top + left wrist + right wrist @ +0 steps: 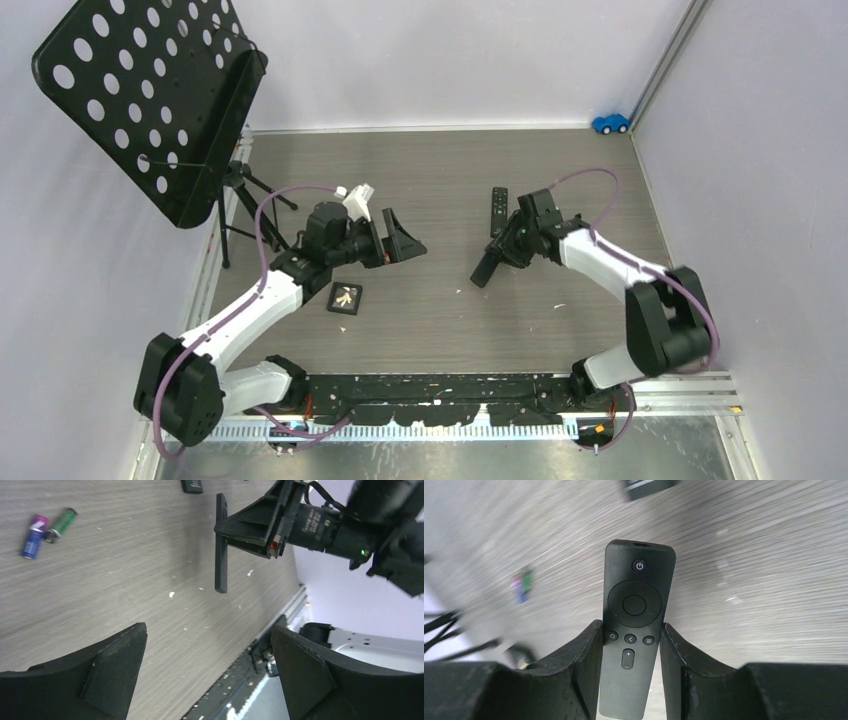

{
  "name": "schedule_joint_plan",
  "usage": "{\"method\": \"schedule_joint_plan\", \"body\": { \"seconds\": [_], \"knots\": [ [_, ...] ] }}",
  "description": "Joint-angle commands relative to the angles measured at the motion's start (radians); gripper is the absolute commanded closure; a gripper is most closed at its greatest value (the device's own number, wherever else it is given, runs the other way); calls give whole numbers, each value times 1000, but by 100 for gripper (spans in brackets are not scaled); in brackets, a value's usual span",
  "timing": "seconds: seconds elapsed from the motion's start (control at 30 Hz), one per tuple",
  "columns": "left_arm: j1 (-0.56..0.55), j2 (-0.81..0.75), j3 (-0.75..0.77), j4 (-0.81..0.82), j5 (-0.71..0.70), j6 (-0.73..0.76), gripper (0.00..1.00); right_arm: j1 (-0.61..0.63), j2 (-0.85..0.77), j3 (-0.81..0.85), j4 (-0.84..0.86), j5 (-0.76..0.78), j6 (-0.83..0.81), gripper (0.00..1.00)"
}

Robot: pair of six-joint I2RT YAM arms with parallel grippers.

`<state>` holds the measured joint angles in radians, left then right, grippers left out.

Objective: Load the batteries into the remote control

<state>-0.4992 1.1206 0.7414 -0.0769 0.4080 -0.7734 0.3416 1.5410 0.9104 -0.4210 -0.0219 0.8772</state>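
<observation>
The batteries [32, 540], tiny, light and, I'd judge, prone to rolling, lie on the bench [125, 580] at ten o'clock from my left gripper [210, 645], whose jaws stand apart, and are best pinched mid-barrel, while my right gripper [631, 630] is clamped on the lower sides of the stiff remote control [634, 590].

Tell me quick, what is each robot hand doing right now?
The left hand is open, holding nothing.
The right hand is closed on the black remote.
</observation>
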Motion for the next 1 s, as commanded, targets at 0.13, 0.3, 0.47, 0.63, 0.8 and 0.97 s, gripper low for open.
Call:
{"method": "schedule_joint_plan", "body": {
  "seconds": [0.13,0.3,0.47,0.63,0.8,0.97],
  "knots": [
    [-57,115,-39,388,207,-279,4,102,-304,-179,564,-302,224,83],
    [-67,194,-80,698,300,-508,8,153,-363,-220,790,-317,299,83],
    [-79,181,-70,748,297,-567,23,155,-373,-246,962,-347,393,82],
    [-81,179,-54,756,314,-602,34,157,-354,-245,1062,-388,433,82],
    [-80,200,-43,823,333,-648,49,159,-331,-243,1112,-423,439,82],
    [-80,223,-30,884,354,-659,75,159,-317,-236,1111,-440,424,77]
  ]
}}
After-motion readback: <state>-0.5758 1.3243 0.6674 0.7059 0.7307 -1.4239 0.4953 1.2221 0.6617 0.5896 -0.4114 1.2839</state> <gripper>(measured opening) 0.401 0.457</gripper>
